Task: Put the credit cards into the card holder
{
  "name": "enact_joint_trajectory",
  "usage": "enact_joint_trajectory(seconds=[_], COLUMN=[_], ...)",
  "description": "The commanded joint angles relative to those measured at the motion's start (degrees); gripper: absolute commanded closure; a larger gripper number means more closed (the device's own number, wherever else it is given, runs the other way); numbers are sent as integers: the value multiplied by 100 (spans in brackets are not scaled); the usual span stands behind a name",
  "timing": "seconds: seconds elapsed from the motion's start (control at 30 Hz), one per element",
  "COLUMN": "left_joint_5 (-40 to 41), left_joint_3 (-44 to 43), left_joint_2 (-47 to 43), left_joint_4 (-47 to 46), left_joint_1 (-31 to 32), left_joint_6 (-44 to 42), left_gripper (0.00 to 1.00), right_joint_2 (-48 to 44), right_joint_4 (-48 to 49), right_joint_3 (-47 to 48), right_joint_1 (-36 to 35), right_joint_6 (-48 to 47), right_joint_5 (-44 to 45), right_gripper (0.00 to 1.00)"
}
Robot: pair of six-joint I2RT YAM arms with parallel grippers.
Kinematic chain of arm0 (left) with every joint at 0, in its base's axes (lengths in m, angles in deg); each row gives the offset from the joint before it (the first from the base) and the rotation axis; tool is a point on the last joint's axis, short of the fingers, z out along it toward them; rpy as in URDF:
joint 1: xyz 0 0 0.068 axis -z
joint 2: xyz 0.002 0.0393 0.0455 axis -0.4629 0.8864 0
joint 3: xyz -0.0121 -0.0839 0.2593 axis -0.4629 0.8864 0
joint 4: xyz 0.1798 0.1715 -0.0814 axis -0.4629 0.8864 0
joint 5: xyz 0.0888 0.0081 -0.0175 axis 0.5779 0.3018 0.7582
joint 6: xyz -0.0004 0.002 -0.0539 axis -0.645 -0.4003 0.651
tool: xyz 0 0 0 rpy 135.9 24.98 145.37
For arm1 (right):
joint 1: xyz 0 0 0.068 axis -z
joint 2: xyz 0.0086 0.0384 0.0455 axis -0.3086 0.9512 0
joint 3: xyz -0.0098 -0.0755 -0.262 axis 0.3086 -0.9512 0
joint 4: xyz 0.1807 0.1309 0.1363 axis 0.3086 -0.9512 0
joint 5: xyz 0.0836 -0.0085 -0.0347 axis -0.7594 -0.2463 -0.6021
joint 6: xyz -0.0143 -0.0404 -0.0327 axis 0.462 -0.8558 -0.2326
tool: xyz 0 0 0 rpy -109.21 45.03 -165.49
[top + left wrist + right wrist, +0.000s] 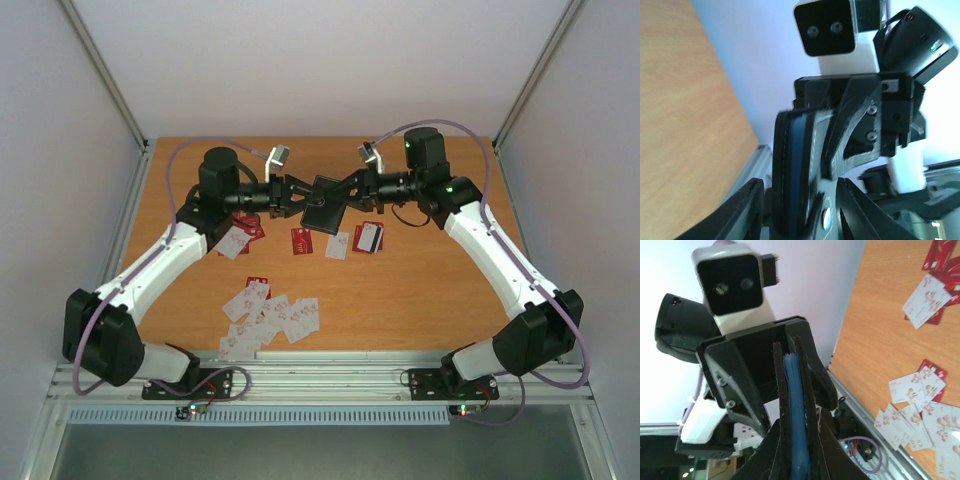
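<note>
— Whereabouts of the card holder (325,205)?
— Up in the air over the far middle of the surface (430,290), edge-on between the two arms, folded almost flat, with a pale blue lining.
— And the right hand (347,193)?
— Clamped on the holder's right edge.
— And the left hand (303,196)?
— Straddling the left edge. Not gripping it, jaws open.
— Likely trouble?
— Twisting or dropping the holder, if pinched by one thin edge only. Also jamming a card against so narrow a gap.
— And the credit cards (270,318)?
— All lying on the surface: a heap near, left of centre, plus a few red and white ones below the hands.
— Surroundings?
— Orange-brown wood, pale walls (320,70) on three sides, metal posts (105,70) at the far corners, a ribbed rail (260,414) along the near edge.
</note>
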Motion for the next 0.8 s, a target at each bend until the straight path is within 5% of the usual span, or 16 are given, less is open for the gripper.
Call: enact_joint_trajectory(seconds=[0.0, 0.33, 0.77], left_joint_5=[617, 2737, 4705], left_joint_3=[-548, -1540, -2593], left_joint_2=[-436, -790, -102], left_joint_4=[2024, 5180, 6602], left_joint_1=[12, 33, 1265], left_joint_6=[-1563, -3790, -4759], left_gripper=[55, 44, 51], right_joint_2=[13, 362, 410], right_joint_4=[-1011, -3122, -4218], right_joint_3=[573, 1471, 1784], right_joint_1=[-2, 0, -26], right_joint_6=[-735, -1291, -1458], right_joint_5=[390, 1914, 2911], right_gripper=[99, 99, 99])
